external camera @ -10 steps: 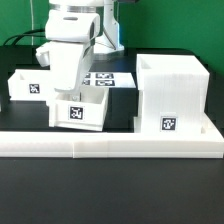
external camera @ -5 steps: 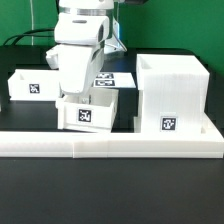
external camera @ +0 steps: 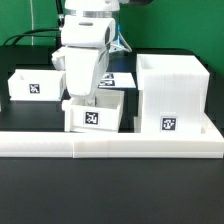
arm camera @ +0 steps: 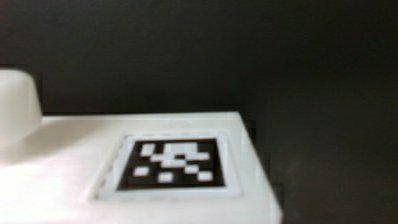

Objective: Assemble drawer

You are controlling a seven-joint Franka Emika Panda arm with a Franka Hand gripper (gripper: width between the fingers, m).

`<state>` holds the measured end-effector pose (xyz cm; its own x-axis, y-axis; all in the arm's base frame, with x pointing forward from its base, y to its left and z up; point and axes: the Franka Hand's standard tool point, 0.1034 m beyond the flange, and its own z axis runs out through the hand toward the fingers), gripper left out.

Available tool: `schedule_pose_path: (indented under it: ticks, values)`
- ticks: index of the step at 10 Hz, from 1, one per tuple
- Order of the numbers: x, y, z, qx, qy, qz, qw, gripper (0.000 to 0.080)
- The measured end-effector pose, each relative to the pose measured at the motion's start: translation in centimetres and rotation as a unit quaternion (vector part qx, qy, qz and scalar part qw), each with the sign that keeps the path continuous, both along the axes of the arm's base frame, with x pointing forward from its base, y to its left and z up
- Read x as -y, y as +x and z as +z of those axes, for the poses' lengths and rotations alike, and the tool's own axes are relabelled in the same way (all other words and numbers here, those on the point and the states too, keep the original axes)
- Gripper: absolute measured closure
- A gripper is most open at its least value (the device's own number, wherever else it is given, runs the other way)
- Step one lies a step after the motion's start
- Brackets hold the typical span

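Note:
My gripper [external camera: 84, 99] reaches down into a small white drawer box [external camera: 96, 116] at the middle of the table and is shut on its wall. The box's tag faces the front. The large hollow cube casing [external camera: 171, 95] stands just to the exterior view's right of this box, open side up, with a narrow gap between them. A second small box [external camera: 30, 88] stands at the far left. The wrist view shows a white tagged face [arm camera: 173, 165] of the held box close up, with dark table beyond; my fingertips do not show there.
The long low white L-shaped wall [external camera: 110, 145] runs along the front, right before the box and the casing. The marker board [external camera: 118, 79] lies flat behind the held box, partly hidden by the arm. Cables hang behind the arm.
My gripper has moved to the exterior view's right with the small box, from near the left box to close beside the casing. The casing and left box have not moved.

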<state>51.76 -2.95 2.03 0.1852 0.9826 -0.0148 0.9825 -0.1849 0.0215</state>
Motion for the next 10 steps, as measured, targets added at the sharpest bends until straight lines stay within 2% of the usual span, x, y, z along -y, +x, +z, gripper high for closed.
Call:
schedule_pose_path:
  ticks: [3, 5, 6, 7, 10]
  values:
    - [-1.3, 0.5, -0.1, 0.020, 0.004, 0.006, 1.000, 0.0755]
    - [-0.9, 0.3, -0.2, 0.016, 0.004, 0.000, 1.000, 0.0755]
    - [-1.0, 0.3, -0.2, 0.015, 0.004, -0.002, 1.000, 0.0755]
    - [-2.0, 0.7, -0.3, 0.010, 0.006, 0.007, 1.000, 0.0755]
    - [-2.1, 0.8, -0.5, 0.009, 0.007, 0.008, 1.000, 0.0755]
